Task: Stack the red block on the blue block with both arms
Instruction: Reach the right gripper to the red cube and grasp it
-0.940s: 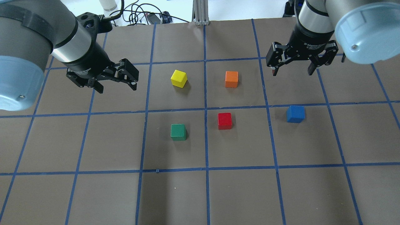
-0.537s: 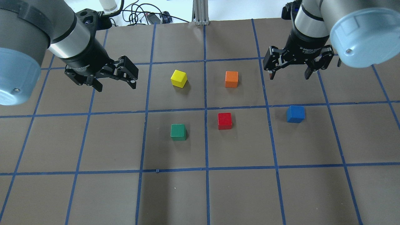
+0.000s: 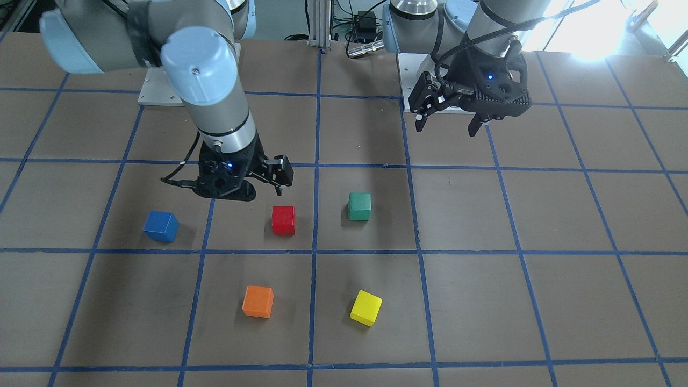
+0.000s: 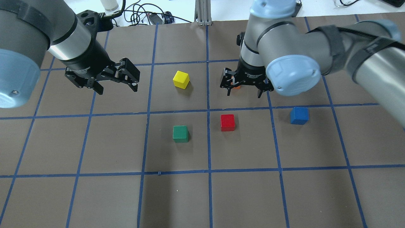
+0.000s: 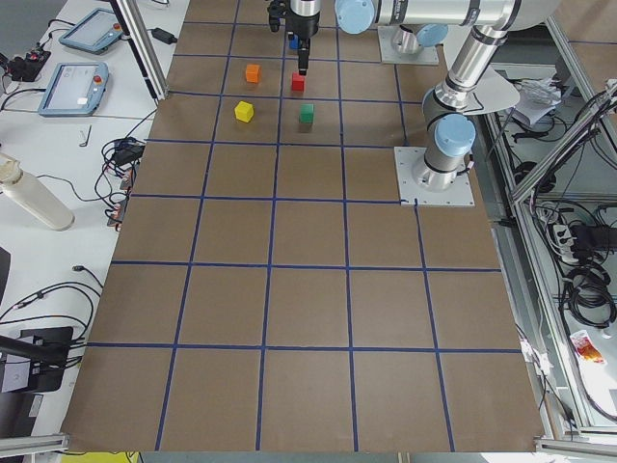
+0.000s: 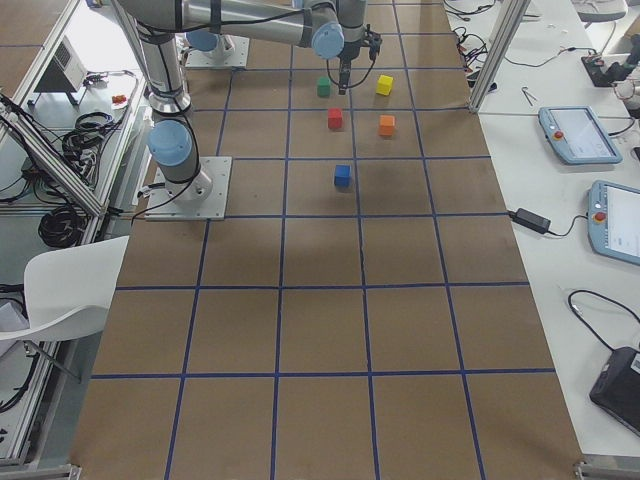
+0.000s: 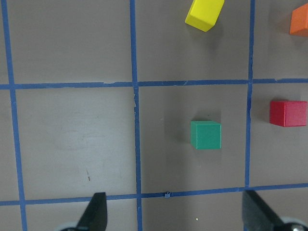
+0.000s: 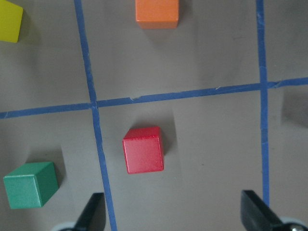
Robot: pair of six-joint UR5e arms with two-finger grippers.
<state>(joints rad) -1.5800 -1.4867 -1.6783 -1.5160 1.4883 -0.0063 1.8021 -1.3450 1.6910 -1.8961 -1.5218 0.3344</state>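
**Red block untouched, both grippers spread**

The red block [image 4: 227, 122] sits flat on the brown paper table [image 4: 95, 196]. It is well apart from the blue block [image 4: 299, 115], which is in the neighbouring taped square. The right gripper [image 4: 244, 93] hovers near the red block, jaws spread and empty. The left gripper [image 4: 117, 90] is spread too, off beside the yellow cube [image 4: 181, 79]. The block is probably light, rigid and matte, so not slippery: pinch two opposite flat sides. The green cube [image 4: 180, 133] is near, but finger room looks ample.
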